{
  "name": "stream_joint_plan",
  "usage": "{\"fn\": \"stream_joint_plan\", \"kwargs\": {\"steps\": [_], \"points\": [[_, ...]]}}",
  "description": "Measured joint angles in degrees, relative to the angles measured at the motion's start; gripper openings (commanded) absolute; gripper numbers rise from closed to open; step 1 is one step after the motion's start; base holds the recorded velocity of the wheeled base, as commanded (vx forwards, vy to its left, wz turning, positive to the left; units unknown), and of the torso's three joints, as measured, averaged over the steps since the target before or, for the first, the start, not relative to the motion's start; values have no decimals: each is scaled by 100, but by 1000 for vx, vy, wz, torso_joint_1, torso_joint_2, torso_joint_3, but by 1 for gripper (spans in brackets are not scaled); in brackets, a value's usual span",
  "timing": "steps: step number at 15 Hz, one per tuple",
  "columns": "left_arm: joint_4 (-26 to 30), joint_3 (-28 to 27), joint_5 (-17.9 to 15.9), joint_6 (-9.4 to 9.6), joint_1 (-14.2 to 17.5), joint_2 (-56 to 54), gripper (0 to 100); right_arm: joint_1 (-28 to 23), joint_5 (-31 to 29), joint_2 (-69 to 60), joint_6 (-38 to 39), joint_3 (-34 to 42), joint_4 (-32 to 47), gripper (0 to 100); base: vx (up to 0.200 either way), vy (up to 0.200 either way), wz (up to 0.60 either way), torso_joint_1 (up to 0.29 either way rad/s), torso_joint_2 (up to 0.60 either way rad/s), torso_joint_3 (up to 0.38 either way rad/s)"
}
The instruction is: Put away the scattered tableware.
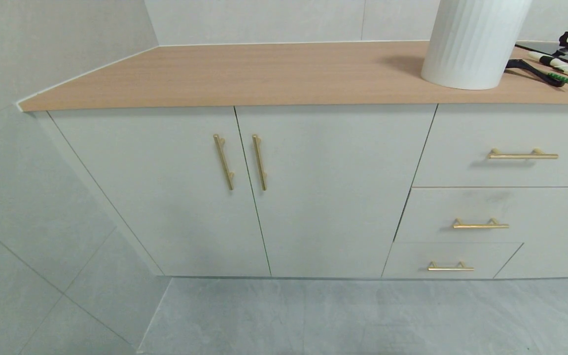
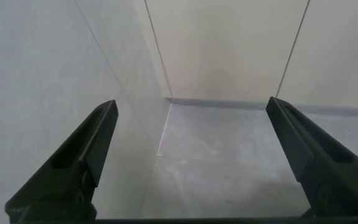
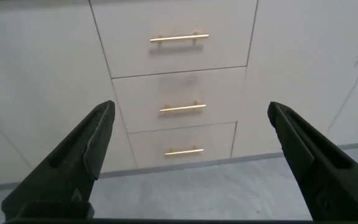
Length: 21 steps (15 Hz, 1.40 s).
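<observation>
Two grippers are your nearest things, and both are released with nothing between the jaws. Your left gripper (image 2: 191, 103) faces the grey floor (image 2: 229, 162) where it meets the wall. Your right gripper (image 3: 191, 106) faces a stack of three drawers (image 3: 179, 87), all closed. Beyond the floor stands the cabinet, with two shut doors (image 1: 165, 197) on the left and the drawers on the right, each with a thin brass handle (image 1: 522, 156).

On the wooden counter (image 1: 239, 74) above, a tall white ribbed container (image 1: 471, 44) stands toward the right. Just beside it, at the far right edge of the head view, lie the utensils (image 1: 555, 64) you need to put away: several long pieces with black, white and green parts, partly cut off by the frame.

Nothing of the task looks started. Your main risk is the container. It sits close enough to the utensils that an arm coming in from the left could brush or tip it. The utensils overlap, so a pinch on one may drag another off the counter. A slim handle could slip from wide jaws if you pull the drawer at an angle.
</observation>
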Motion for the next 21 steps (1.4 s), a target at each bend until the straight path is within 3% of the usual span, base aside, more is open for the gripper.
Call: {"fn": "stream_joint_plan", "kwargs": {"steps": [3, 5, 7, 9, 12, 17, 21], "points": [[-351, 284, 10, -141, 46, -118, 100, -574, -137, 150, 95, 490, -208, 100, 0, 0, 0, 0, 0, 0], [-444, 380, 0, -405, 51, -135, 100, -824, -346, 157, 204, 887, -785, 100, 0, 0, 0, 0, 0, 0], [-586, 439, -9, -611, 51, -143, 100, -1193, -7, -35, -90, 1325, -1033, 100, 0, 0, 0, 0, 0, 0], [-885, 551, -179, -617, 51, -145, 100, -1337, 94, -193, -228, 1902, -1551, 100, 0, 0, 0, 0, 0, 0], [-1231, 811, -1137, -524, 51, -148, 100, -1397, 874, -284, 35, 2542, -1698, 100, 0, 0, 0, 0, 0, 0], [-1234, 887, -1217, -533, 51, -150, 100, -1391, 2431, -322, 38, 2630, -1443, 100, 0, 0, 0, 0, 0, 0], [-1234, 889, -1224, -432, 51, -150, 100, -1378, 2449, -328, 57, 2643, -1423, 100, 0, 0, 0, 0, 0, 0]]}}
